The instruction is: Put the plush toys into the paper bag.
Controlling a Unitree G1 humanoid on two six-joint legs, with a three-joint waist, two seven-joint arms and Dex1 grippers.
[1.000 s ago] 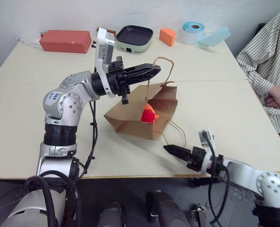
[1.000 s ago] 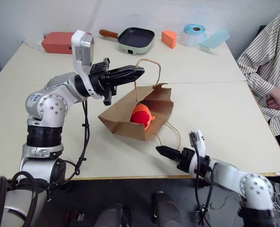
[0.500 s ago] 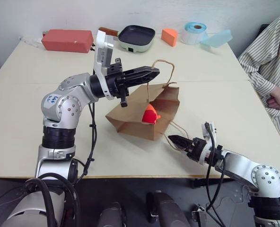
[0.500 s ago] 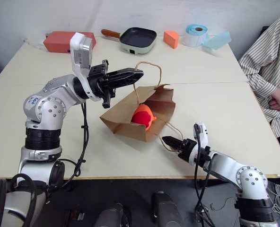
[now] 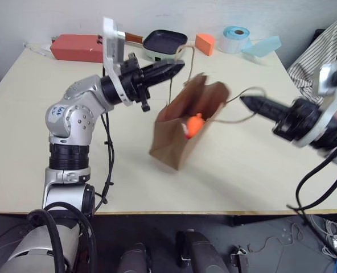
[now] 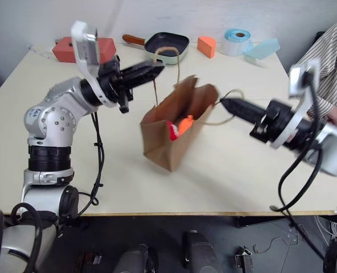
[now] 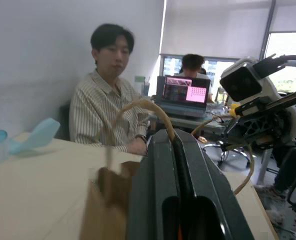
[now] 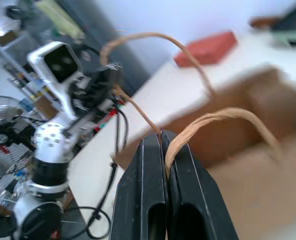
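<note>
The left gripper (image 5: 177, 67) is clamped tight on one cord handle (image 5: 183, 57) of the paper bag (image 5: 183, 122); the bag hangs from it at about five o'clock. The right gripper (image 5: 245, 102) is likewise pinched fully closed on the other handle (image 5: 239, 96), with the bag at its nine o'clock, the cord stretched between them.

Between the two grippers the bag stands nearly upright with its mouth spread, its lower corner on the table (image 5: 242, 170). The orange plush toy (image 5: 196, 123) shows through the opening, and a bit of the red one (image 6: 171, 131) just beside it at nine o'clock.

A second ago the bag lay on its side and the right gripper was open, low near the table's front edge at the bag's five o'clock, off the handle. It has since closed on the cord and risen sharply, tipping the bag up; the left gripper has kept its grip.
</note>
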